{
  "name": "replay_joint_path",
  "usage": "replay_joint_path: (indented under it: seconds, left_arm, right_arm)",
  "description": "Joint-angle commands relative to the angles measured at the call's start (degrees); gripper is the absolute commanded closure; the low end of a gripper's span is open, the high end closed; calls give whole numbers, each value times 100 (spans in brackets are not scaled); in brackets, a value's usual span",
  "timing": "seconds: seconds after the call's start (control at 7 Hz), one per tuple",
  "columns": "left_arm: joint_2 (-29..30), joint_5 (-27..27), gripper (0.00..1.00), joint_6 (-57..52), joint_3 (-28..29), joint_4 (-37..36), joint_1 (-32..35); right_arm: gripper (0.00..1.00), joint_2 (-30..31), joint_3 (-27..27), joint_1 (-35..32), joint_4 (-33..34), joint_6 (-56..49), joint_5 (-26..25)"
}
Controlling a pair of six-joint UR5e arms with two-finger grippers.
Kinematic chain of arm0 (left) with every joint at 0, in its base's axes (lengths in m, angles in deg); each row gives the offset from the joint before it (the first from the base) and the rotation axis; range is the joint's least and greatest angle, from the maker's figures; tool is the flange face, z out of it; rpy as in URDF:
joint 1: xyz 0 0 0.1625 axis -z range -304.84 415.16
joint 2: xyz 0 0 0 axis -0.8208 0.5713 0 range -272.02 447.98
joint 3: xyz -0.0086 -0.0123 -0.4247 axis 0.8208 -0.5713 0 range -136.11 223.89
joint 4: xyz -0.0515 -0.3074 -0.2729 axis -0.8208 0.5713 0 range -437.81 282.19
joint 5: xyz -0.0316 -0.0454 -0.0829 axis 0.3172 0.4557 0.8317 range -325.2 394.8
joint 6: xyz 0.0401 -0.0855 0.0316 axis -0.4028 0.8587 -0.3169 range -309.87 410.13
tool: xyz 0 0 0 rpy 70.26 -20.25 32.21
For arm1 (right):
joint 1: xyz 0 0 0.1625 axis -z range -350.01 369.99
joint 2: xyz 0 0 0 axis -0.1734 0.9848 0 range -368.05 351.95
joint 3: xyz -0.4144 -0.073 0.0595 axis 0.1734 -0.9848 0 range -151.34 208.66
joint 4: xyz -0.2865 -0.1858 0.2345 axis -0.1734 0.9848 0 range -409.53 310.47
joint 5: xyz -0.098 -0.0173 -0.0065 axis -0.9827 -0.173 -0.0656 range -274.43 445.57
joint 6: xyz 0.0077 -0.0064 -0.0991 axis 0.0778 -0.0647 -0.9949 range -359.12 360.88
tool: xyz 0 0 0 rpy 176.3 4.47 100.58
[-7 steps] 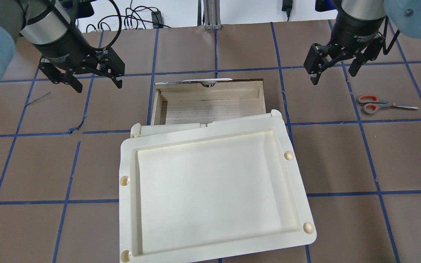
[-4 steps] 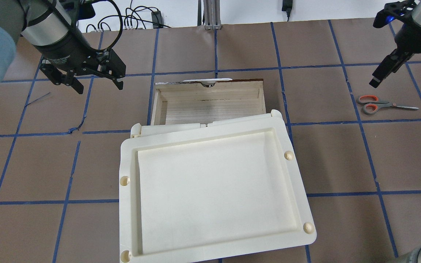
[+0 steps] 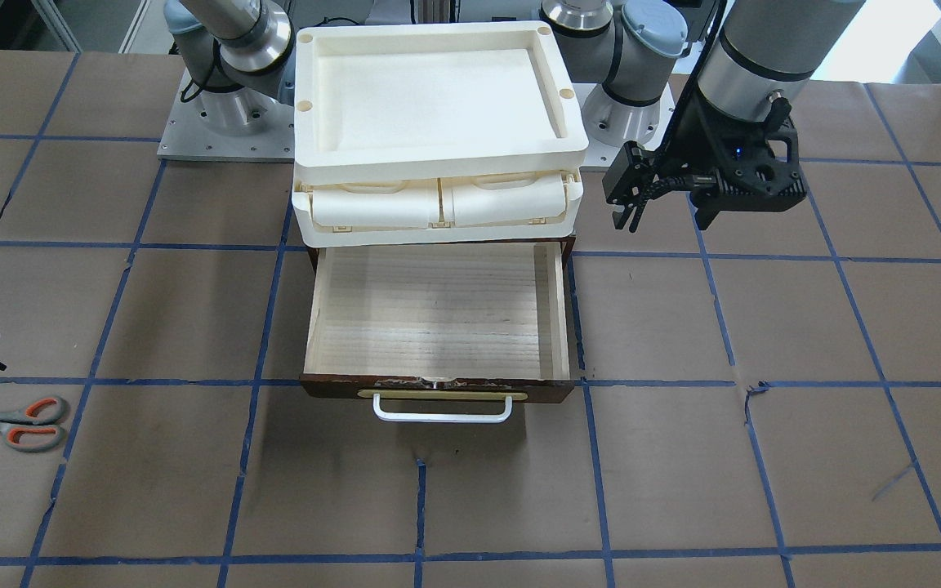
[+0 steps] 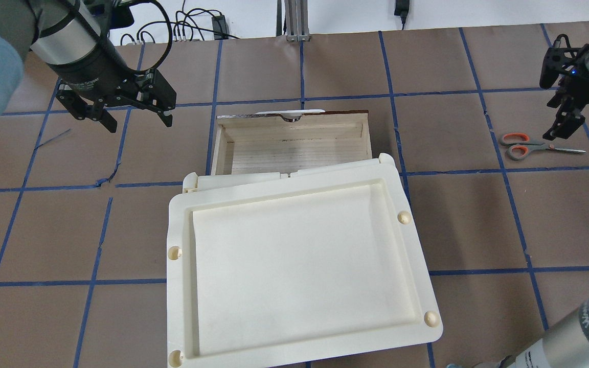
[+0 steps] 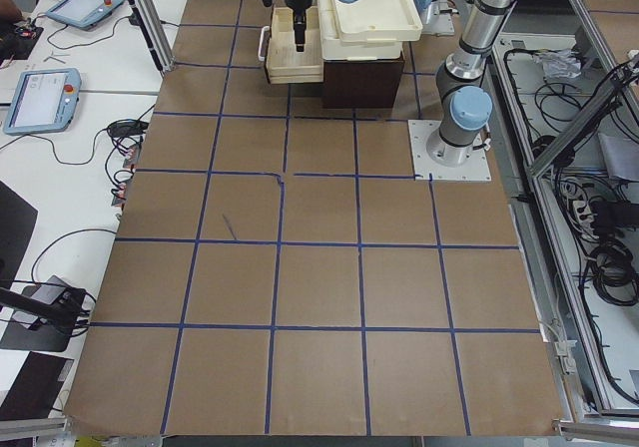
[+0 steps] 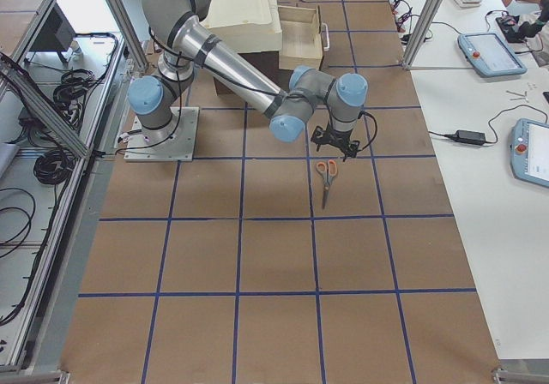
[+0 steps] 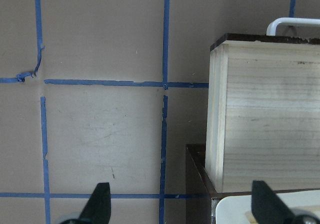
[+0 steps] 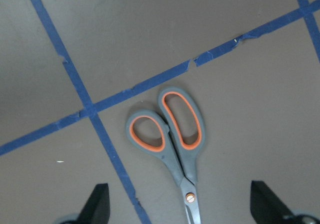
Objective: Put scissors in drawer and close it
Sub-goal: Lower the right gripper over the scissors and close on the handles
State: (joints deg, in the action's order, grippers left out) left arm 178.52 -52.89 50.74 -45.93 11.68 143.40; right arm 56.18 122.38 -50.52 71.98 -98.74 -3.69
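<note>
The scissors (image 4: 529, 145) lie flat on the table at the far right, grey handles with orange-lined loops pointing left; they also show in the front view (image 3: 17, 420) and right wrist view (image 8: 175, 134). The drawer (image 4: 294, 145) is pulled open and empty, with a pale wood floor, dark front and white bar handle (image 3: 442, 412). My right gripper (image 4: 560, 130) hovers open just above the scissors, its fingers (image 8: 97, 201) on either side of the pivot, not touching. My left gripper (image 4: 138, 122) hangs open and empty to the left of the drawer, whose side wall (image 7: 265, 114) shows at the right of its wrist view.
Cream plastic trays (image 4: 177, 230) are stacked on the cabinet above the drawer and overhang its rear part. Blue tape lines grid the brown table. Cables lie beyond the far edge (image 4: 192, 28).
My right gripper has swung right and down from near the drawer's right side to just above the scissors, turning as it went. The left gripper has barely moved.
</note>
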Motion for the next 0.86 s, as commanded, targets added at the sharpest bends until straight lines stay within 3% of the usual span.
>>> replay_joint_path:
  seconds: [0.0,0.71]
  left_arm:
    - [-2,6,0,0,0,7,0]
    - [-2,15,0,18,-9,16,0]
  right_arm:
    - [0,-243,445,346,847,-1482,59]
    - [3,-498,490,356,1033,-1736,102]
